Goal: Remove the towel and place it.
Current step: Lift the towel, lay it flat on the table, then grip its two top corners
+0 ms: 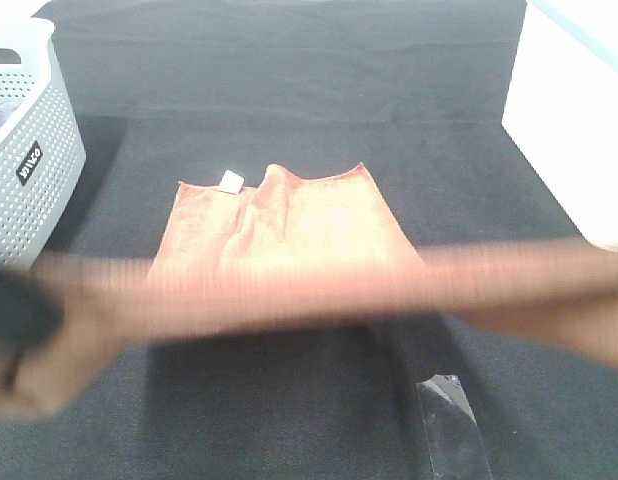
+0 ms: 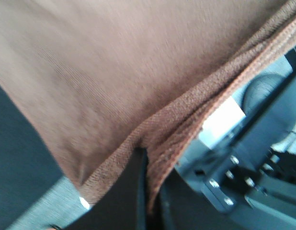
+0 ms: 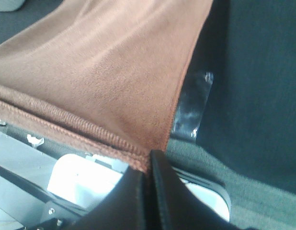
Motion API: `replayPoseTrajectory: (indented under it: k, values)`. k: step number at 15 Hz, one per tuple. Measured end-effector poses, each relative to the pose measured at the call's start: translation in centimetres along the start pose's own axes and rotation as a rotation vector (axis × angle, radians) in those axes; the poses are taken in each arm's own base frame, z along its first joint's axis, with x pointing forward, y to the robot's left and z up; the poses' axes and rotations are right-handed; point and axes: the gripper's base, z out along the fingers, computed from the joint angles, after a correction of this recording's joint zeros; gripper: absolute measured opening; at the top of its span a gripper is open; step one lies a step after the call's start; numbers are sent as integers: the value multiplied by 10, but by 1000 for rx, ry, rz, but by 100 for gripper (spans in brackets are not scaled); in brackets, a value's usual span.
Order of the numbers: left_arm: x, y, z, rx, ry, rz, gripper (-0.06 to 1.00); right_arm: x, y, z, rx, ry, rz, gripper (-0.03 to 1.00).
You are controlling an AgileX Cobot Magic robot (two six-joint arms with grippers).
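**Towel clear of the basket, stretched out for laying down**

Nearest me, both grippers are clenched on the towel point(image 1: 289, 225). The left gripper point(image 2: 144, 160) pinches the left end of the near hem between its black fingers. The right gripper point(image 3: 150, 163) pinches the right corner.

In the high view that hem runs taut between them as a blurred band from nine to three o'clock, lifted off the table point(image 1: 289, 80). A shiny strip point(image 1: 451, 420) lies on the table at five o'clock, near the hem's right end.

Farther out, the towel's other half rests rumpled on the table around the centre, with its white tag point(image 1: 231, 181) toward eleven. The perforated basket point(image 1: 34, 150) stands at ten o'clock, well apart from the towel, and a white block point(image 1: 579, 120) sits at two.

I judge this to be the placing step. Next I lower both grippers evenly, keeping the hem taut so the cloth settles flat, and then let go.
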Motion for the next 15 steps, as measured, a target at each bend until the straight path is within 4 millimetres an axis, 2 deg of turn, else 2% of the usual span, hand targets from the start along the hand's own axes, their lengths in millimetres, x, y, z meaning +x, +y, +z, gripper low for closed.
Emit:
replayPoseTrajectory:
  k: [5, 7, 13, 15]
  values:
    - [24, 8, 27, 36, 107, -35, 0, 18, -11, 30, 1, 125, 51, 0]
    - [24, 13, 41, 30, 170, -36, 0, 23, -15, 43, 4, 191, 77, 0]
    - [16, 30, 93, 13, 409, -98, 0, 6, -24, 80, 13, 413, 113, 0]
    - [17, 33, 106, 26, 466, -100, 0, 11, -28, 93, 11, 488, 123, 0]
